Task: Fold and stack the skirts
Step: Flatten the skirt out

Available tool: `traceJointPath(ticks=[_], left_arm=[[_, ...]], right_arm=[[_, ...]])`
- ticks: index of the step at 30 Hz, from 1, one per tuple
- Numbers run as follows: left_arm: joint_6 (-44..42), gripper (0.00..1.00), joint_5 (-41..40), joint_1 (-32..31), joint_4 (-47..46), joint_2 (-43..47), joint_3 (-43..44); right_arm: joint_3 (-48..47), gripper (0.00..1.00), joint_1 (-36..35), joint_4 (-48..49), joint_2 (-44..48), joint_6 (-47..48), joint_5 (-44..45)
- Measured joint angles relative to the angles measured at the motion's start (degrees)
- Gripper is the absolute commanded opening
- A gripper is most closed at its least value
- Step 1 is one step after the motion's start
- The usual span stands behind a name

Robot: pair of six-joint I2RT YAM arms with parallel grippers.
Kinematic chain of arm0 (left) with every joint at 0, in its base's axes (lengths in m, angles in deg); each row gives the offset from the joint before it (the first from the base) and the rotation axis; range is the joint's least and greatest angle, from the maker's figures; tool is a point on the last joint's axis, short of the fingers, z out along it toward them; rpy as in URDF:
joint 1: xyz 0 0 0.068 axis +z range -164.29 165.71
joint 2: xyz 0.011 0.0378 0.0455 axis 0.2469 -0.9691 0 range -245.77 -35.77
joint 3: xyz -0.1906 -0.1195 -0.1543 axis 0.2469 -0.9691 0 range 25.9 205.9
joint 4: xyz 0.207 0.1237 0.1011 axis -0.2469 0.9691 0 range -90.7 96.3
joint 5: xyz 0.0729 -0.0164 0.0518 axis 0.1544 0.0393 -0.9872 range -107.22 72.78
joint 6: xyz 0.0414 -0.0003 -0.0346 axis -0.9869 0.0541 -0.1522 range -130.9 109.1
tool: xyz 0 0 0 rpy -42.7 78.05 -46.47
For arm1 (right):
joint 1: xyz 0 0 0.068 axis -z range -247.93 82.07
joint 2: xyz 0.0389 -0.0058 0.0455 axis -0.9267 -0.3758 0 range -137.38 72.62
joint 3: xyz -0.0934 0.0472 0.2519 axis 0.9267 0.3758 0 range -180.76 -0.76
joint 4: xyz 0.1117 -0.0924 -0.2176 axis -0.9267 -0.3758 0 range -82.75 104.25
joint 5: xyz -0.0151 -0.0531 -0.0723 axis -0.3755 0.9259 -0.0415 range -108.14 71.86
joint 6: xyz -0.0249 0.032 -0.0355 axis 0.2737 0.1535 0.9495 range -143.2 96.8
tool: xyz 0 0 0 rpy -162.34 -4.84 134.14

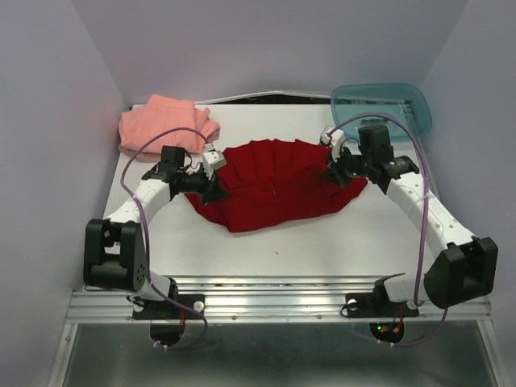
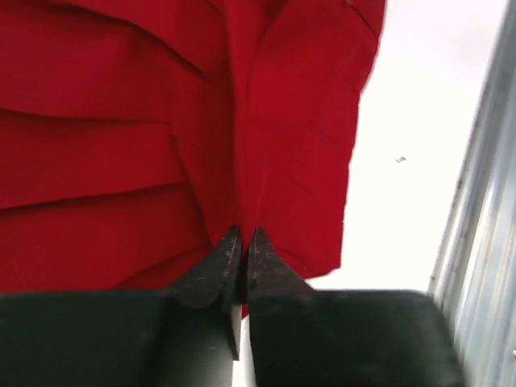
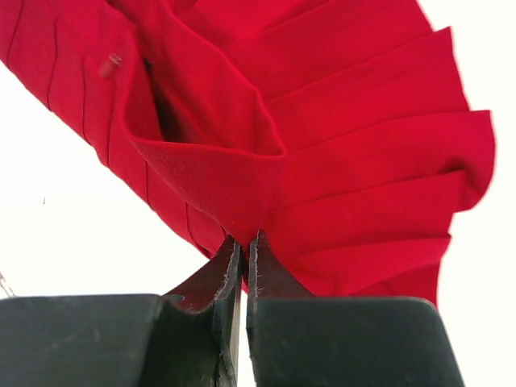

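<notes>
Now, both arms working red skirt (image 1: 274, 185), held up over table (image 1: 322, 250) centre. Left gripper (image 2: 243, 240) pinching its left edge, jaws nearly together on cloth. Right gripper (image 3: 244, 244) nipping fold at right edge, jaws tight. Pink skirt (image 1: 165, 125) sitting rumpled in far-left corner. Risk: thin pinches slipping in mid-air, pleats splaying, fold going crooked. How many layers each pinch is catching: not showing. Fingertips hiding under wrists in top view.

Deep red pleated skirt (image 1: 274, 185), salmon-pink skirt (image 1: 165, 125) (teal tray (image 1: 383, 98)).
</notes>
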Motion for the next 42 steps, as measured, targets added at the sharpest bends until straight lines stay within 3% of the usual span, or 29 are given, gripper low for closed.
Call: traceJointPath(ticks=[8,13,18,26,34,42], left_arm=[[7.37,0.00,-5.49,3.56,-8.20,5.35,3.39],[13.18,0.00,-12.48,3.04,-14.36,10.54,12.87],[13.66,0.00,-15.47,2.58,-17.92,16.31,20.22],[11.10,0.00,-15.19,0.61,-13.27,34.16,16.83],[9.53,0.00,-10.21,0.37,-4.28,53.64,13.42],[9.11,0.00,-7.17,0.44,0.68,55.01,10.60]], right_arm=[[-3.13,0.01,1.27,5.22,3.67,-7.13,4.33],[-11.08,0.01,1.22,11.37,3.26,-10.91,10.03],[-16.31,0.01,0.98,18.43,5.73,-12.50,11.47],[-15.04,0.01,0.85,15.89,19.08,-12.72,6.47],[-14.84,0.01,0.52,6.49,32.63,-12.98,-2.25],[-8.28,0.01,0.55,2.73,37.48,-13.88,-1.81]])
